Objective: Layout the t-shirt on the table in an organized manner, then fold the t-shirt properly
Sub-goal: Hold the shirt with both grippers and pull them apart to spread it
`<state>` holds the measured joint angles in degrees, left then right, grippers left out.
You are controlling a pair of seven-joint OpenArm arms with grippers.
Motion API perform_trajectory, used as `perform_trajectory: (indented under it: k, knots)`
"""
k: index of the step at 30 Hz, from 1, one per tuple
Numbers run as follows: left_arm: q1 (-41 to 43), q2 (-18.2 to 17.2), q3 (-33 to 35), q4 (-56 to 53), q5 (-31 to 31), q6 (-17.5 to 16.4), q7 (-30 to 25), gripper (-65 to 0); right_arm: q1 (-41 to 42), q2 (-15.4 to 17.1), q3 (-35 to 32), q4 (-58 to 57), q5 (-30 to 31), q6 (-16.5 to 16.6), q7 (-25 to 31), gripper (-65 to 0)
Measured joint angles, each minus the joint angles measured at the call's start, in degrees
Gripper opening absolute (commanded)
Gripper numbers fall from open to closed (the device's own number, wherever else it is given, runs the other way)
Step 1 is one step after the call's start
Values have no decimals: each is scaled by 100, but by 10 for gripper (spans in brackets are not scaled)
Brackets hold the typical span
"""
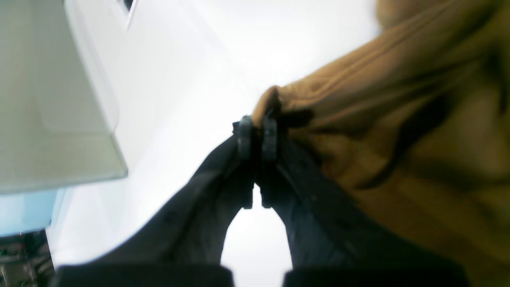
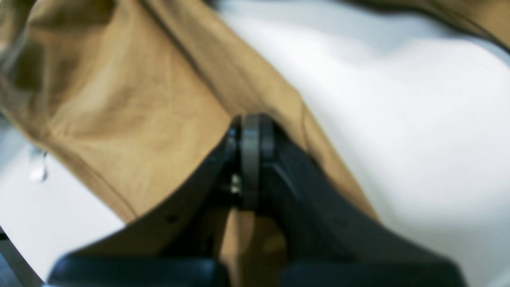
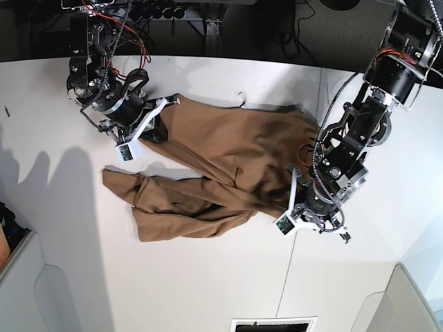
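Pinching a hemmed edge of the t-shirt (image 1: 382, 103), the left gripper (image 1: 257, 137) has its black jaws closed on the soft tan cloth above the glossy white table (image 1: 191, 79); the left wrist view is blurred and no writing can be read. From the right wrist, the right gripper (image 2: 251, 139) is likewise clamped on a smooth fold of shirt (image 2: 131, 119). In the base view the shirt (image 3: 228, 166) lies rumpled across the table (image 3: 208, 277) between both arms, one part bunched at the near left.

Soft cloth t-shirt (image 3: 228, 155) on glossy table (image 3: 208, 277).
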<state>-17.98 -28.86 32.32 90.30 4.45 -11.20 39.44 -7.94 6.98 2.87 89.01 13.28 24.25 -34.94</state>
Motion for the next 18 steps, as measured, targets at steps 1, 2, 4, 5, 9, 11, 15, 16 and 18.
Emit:
perform_trajectory:
  k: [1, 2, 4, 5, 9, 11, 15, 16, 18]
  knots:
    - [-2, -79, -33, 0, 0, 0, -2, -650, -7, 7, 0, 2, 2, 0, 0, -650]
    - [-2, -151, -61, 0, 0, 2, 0, -650, -20, 33, -2, 4, 2, -2, 7, -650]
    - [-2, -275, -101, 0, -2, 2, 2, -650, -39, 83, -2, 9, 46, 0, 2, -650]
    - [0, -334, -114, 0, -15, 0, 4, -650, -50, 114, -2, 13, 55, 0, 2, -650]
    - [-2, -557, -122, 2, -157, -4, 87, -650, -63, 286, -13, 13, 133, 20, -11, -650]
    - [0, -686, -122, 2, -391, -17, 155, -604, -63, 358, -13, 24, 140, 20, -20, -650]
    - [-2, -863, -125, 4, -619, 11, 328, -409, -63, 446, -13, 31, 175, 20, -35, -650]
    - [-2, -879, -129, 4, -715, 22, 404, -378, -63, 461, -13, 31, 197, 20, -42, -650]
    - [0, -874, -131, 4, -968, 22, 494, -362, -63, 476, -11, 79, 254, 24, -129, -650]
